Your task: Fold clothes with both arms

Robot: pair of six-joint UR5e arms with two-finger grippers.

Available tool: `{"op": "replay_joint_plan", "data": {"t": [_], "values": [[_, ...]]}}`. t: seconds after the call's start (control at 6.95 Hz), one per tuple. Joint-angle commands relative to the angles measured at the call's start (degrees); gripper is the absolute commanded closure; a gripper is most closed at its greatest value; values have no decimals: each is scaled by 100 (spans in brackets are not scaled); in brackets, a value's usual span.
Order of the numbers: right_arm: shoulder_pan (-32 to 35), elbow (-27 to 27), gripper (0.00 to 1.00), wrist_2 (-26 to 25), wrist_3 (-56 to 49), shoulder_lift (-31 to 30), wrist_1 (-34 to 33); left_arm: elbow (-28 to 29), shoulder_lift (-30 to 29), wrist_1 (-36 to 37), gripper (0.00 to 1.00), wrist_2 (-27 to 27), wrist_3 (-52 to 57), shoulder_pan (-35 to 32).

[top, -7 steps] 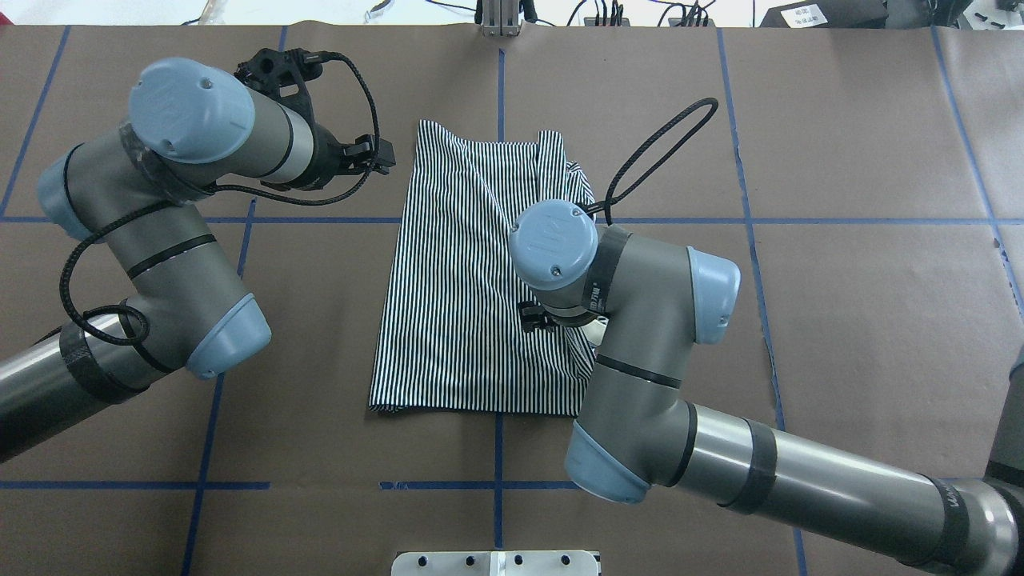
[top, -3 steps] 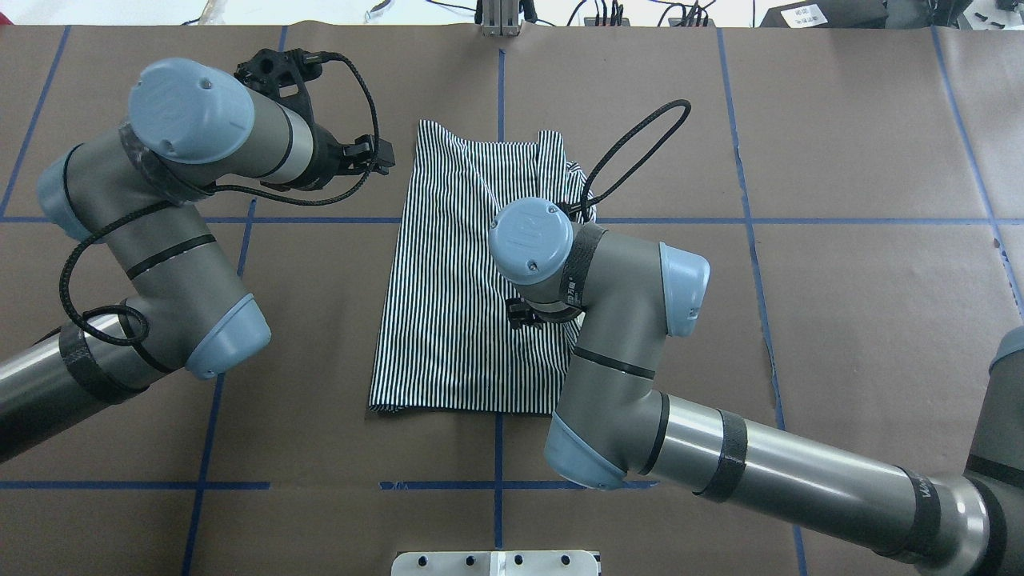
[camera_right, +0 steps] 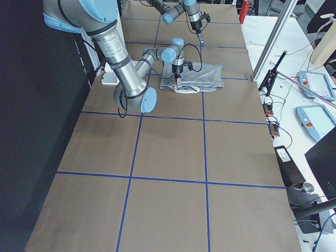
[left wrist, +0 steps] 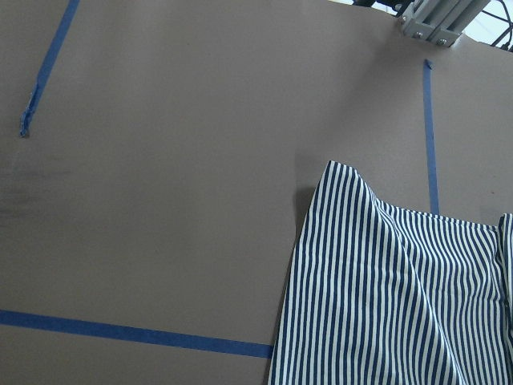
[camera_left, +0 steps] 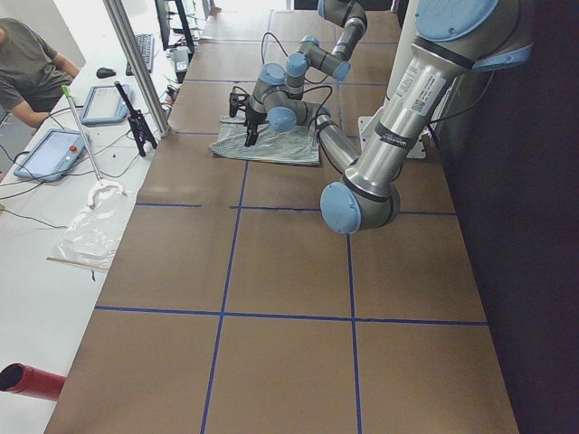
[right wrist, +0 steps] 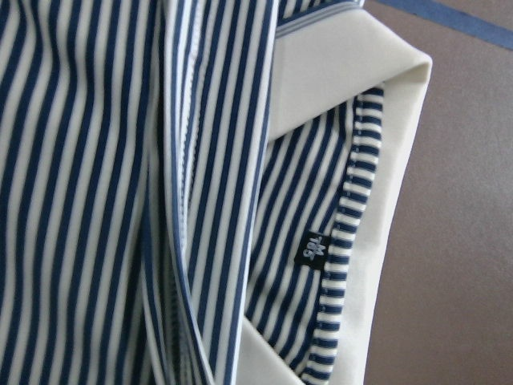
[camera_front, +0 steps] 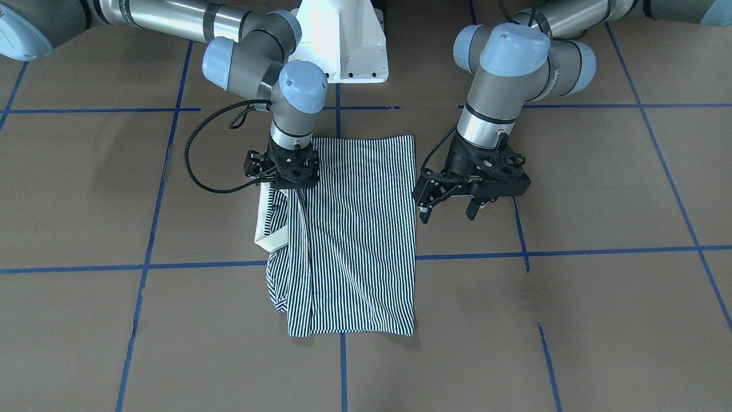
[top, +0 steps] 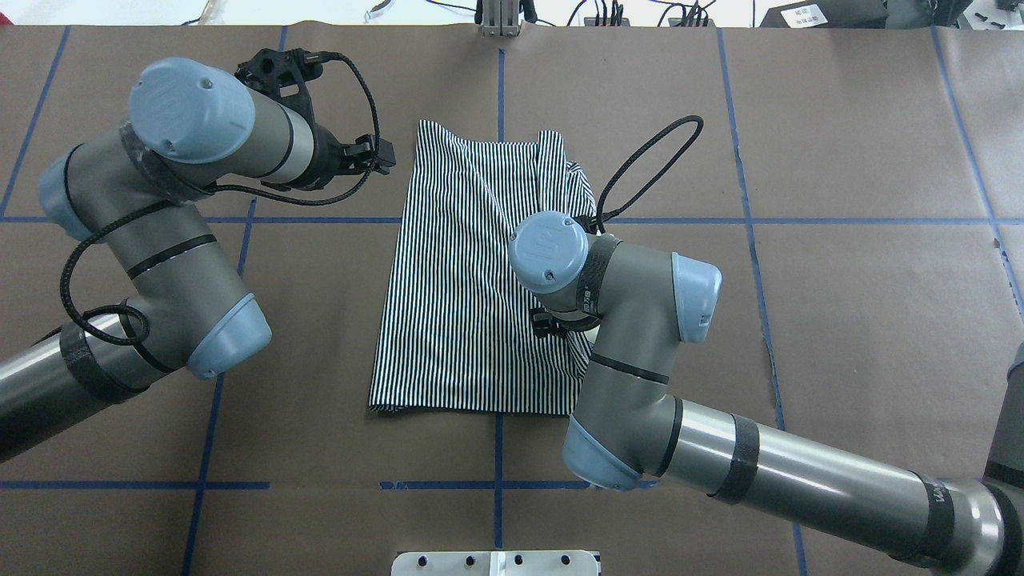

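Note:
The striped polo shirt [top: 464,304] lies folded into a narrow rectangle at the table's middle; it also shows in the front view [camera_front: 360,229]. Its cream collar [camera_front: 264,226] sticks out on the robot's right side. My right gripper [camera_front: 284,182] points straight down, low over the shirt beside the collar. Its fingers are hidden under the wrist, so I cannot tell if it is open or shut. The right wrist view shows the collar [right wrist: 345,72] and a small black label [right wrist: 314,247] close up. My left gripper [camera_front: 449,210] is open and empty, hovering beside the shirt's other long edge.
The table is brown paper with blue tape lines [top: 800,221]. The white pedestal base [camera_front: 343,40] stands at the robot's side. A metal bracket [top: 500,20] sits at the far edge. An operator [camera_left: 27,68] and tablets are beyond the table.
My right arm's wrist shifted left over the shirt, then came back right and slightly nearer the robot. The left arm has not moved. The shirt looks the same.

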Motion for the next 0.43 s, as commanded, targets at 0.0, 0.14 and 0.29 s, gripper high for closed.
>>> {"op": "replay_joint_plan", "data": {"t": [0.0, 0.14, 0.29], "values": [[141, 79, 0, 62, -106, -13, -276, 10, -9, -3, 0, 5, -20, 0], [168, 105, 0, 71, -133, -91, -303, 10, -18, -12, 0, -4, -29, 9], [247, 201, 0, 71, -185, -240, -312, 10, -18, -12, 0, 4, -29, 26]]}}
